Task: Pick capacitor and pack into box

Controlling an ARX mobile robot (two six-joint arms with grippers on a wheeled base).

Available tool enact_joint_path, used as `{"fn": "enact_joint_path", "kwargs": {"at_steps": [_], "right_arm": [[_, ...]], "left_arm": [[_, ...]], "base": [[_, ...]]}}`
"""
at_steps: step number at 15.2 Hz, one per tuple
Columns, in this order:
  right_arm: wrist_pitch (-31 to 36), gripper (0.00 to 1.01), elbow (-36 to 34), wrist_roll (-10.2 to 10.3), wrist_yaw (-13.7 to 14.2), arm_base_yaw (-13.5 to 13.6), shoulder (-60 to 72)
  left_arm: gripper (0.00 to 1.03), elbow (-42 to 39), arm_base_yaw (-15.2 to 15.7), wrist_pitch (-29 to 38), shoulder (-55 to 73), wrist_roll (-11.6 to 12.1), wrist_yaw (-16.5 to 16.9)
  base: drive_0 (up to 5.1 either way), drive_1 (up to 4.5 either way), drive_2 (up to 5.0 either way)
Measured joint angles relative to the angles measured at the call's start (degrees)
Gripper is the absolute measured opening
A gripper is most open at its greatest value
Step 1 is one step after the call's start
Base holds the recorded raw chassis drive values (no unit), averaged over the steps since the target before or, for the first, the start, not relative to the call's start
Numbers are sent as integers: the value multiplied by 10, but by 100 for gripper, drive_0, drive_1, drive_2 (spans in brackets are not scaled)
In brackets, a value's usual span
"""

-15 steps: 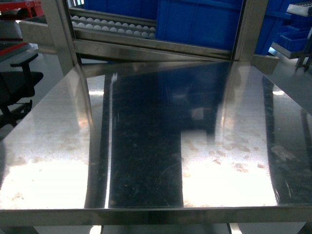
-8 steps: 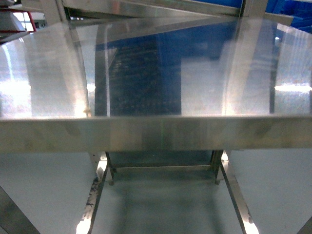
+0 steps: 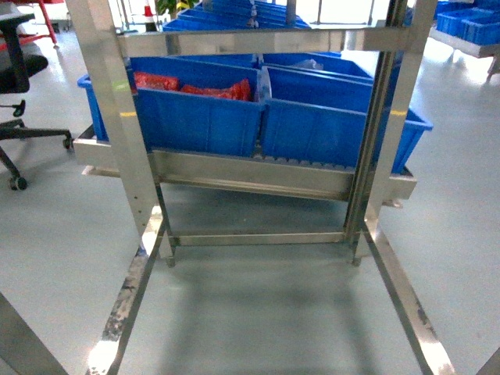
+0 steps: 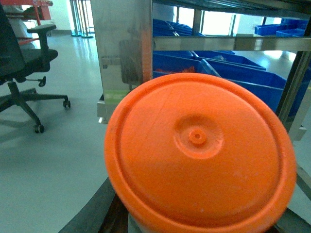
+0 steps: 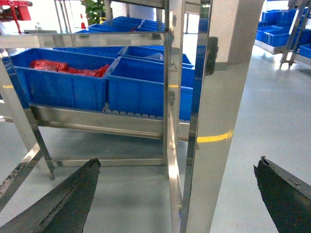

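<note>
Head view: blue bins (image 3: 258, 117) sit on a steel rack (image 3: 117, 133); no pink box shows. Left wrist: an orange capacitor (image 4: 199, 155) fills the frame, held. Right wrist: the right hand (image 5: 175, 204) is spread wide.

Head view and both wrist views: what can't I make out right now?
- Pink box: in no view.
- Left pincer: left wrist view, hidden behind the orange capacitor filling the frame.
- Right pincer: only fingertips show at the bottom corners; the rest cut off.
- Blue bin contents: red bags, too small to identify.
</note>
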Motion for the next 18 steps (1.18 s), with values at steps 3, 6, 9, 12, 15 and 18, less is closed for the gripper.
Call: {"fn": "enact_joint_path", "kwargs": {"at_steps": [3,6,9,12,15,18], "right_arm": [[0,98,0,0,0,0,0],[0,98,0,0,0,0,0],[0,98,0,0,0,0,0],[0,98,0,0,0,0,0],[0,98,0,0,0,0,0],[0,98,0,0,0,0,0]], "left_arm": [[44,0,0,0,0,3,0],[44,0,0,-1,0,4,0],[44,0,0,0,0,4,0],[44,0,0,0,0,4,0],[44,0,0,0,0,4,0],[44,0,0,0,0,4,1]], "base": [[0,0,0],[0,0,0],[0,0,0],[0,0,0],[0,0,0],[-433,211,211]]}}
